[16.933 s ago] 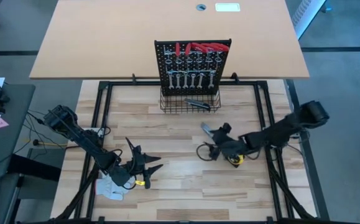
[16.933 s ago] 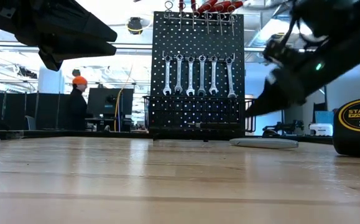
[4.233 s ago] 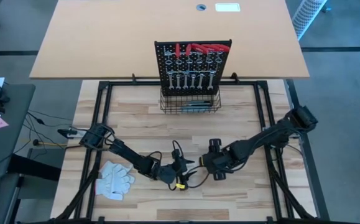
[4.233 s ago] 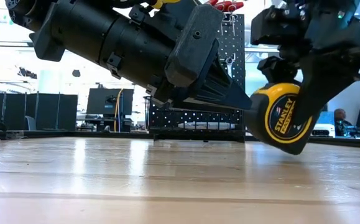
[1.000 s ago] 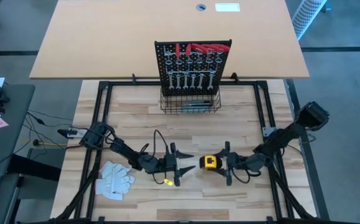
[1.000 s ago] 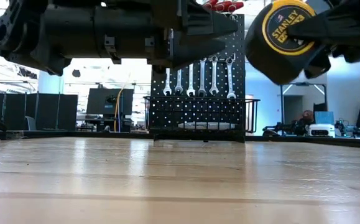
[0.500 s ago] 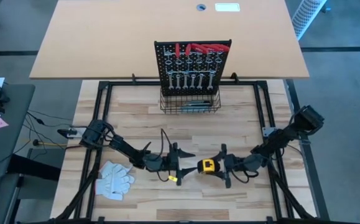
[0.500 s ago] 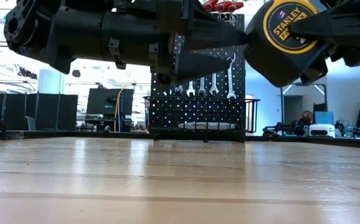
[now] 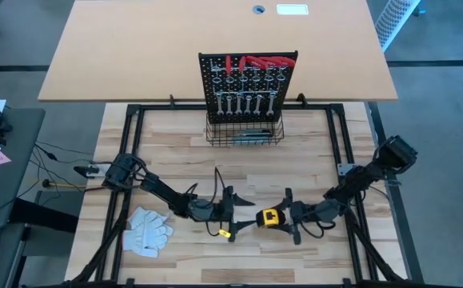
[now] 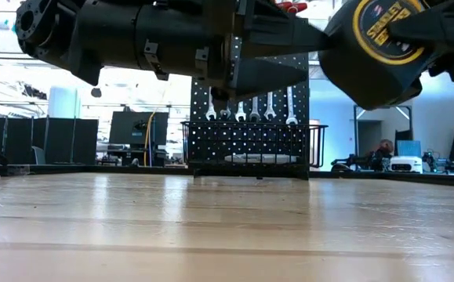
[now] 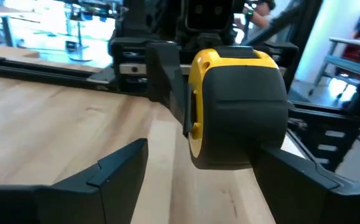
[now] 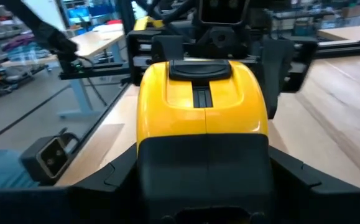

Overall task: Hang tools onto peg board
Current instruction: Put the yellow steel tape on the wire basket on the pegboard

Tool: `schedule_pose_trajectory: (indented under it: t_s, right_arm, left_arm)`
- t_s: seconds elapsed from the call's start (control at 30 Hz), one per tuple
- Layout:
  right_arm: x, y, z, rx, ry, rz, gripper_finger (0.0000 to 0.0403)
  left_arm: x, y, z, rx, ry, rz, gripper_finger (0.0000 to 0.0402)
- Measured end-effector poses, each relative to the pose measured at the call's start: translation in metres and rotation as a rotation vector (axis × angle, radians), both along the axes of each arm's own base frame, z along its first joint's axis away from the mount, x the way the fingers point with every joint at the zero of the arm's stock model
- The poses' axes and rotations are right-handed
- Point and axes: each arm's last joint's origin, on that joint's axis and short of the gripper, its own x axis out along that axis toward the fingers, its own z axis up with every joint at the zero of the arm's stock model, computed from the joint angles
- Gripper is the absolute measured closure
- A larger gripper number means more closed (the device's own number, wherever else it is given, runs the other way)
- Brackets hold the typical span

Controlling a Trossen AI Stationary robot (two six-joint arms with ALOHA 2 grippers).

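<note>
Seen from the high view: tape measure (image 9: 269, 215) held above the near middle of the desk (image 9: 311, 144), between the two pincers, well apart from the peg board (image 9: 247, 86) standing at the far edge with wrenches (image 9: 245, 102) and red-handled pliers (image 9: 255, 62) hanging on it. Right pincer (image 9: 282, 217) closed on the tape measure from the right; left pincer (image 9: 236, 214) reaching in from the left, fingers spread, tips just beside the tape measure's left side. White gloves (image 9: 147, 230) lying near the left front corner, apart from both arms. Seen from the low view: tape measure (image 10: 383, 51) clear of the desk (image 10: 211, 227), up at the top right, gripped by the right pincer (image 10: 403, 31); left pincer (image 10: 309, 39) stretching level across the top, its upper fingertip right at the tape measure's edge, though actual contact hard to confirm here. Peg board (image 10: 250, 117) upright behind, with the wire basket (image 10: 250, 145) along its base. Seen from the left wrist view: left pincer (image 11: 198, 168) wide open, the tape measure (image 11: 239, 109) sitting in the gap between the two dark fingers (image 11: 92, 180), not clamped by them, right arm's pincer behind it. Seen from the right wrist view: tape measure (image 12: 201, 112) filling the middle, held firmly between the right pincer's own fingers (image 12: 120, 174), yellow top facing outward, the other arm just beyond.
</note>
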Motion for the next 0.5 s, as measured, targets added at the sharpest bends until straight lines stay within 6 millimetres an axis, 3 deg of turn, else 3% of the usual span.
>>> schedule_pose_trajectory:
  t_s: [0.13,0.27,0.5]
  right_arm:
    - [-0.001,-0.001,-0.001,0.003,0.0,-0.001,0.017]
    - [-0.001,-0.001,0.0,0.01,-0.008,-0.022,0.017]
    - [-0.001,-0.001,0.002,0.006,-0.033,-0.005,0.017]
  left_arm:
    - [-0.002,-0.007,0.001,0.055,-0.004,-0.008,0.0118]
    - [-0.005,-0.015,0.004,0.124,-0.01,0.091,0.0118]
    - [0.003,-0.018,0.01,0.103,0.0,0.05,0.0118]
